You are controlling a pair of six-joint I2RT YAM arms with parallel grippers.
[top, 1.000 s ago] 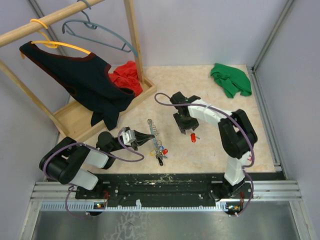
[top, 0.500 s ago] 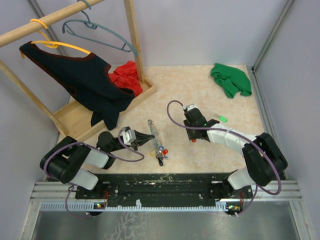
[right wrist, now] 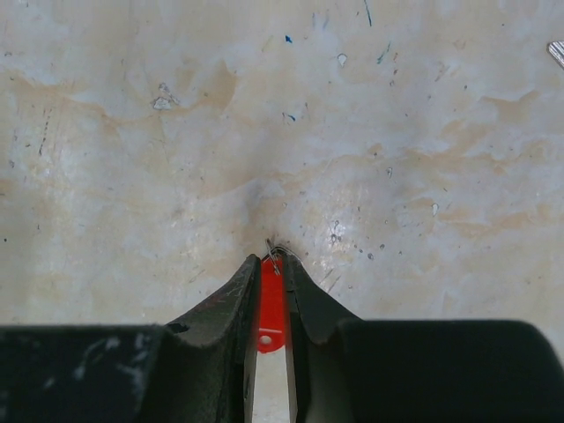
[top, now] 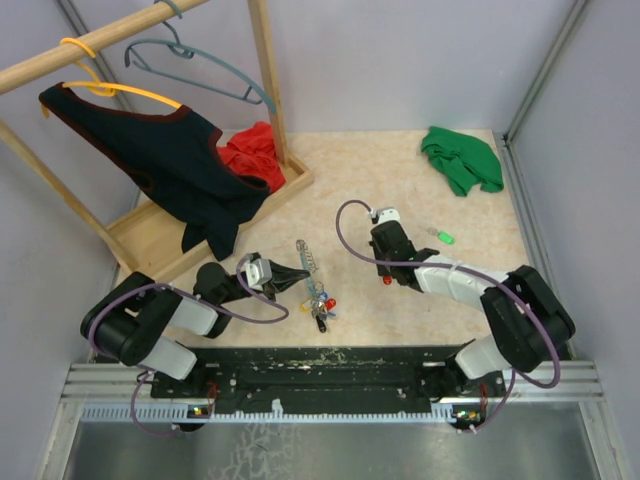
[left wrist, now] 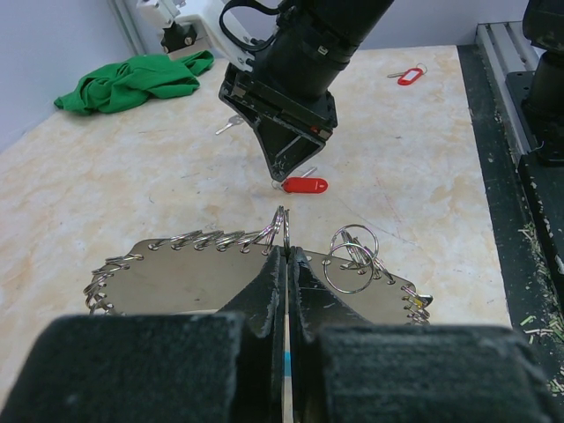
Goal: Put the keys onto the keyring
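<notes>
Between the tips of the right pincer, the red key is about to be pinched by its plastic head, low on the tabletop; the left pincer, pressed together, clamps the keyring; the green key lies apart, off the right pincer's outer side.

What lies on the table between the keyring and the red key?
Nothing. In the left wrist view, only bare tabletop separates the keyring from the red key.

Coiled keyring near red key; green key well apart
</notes>
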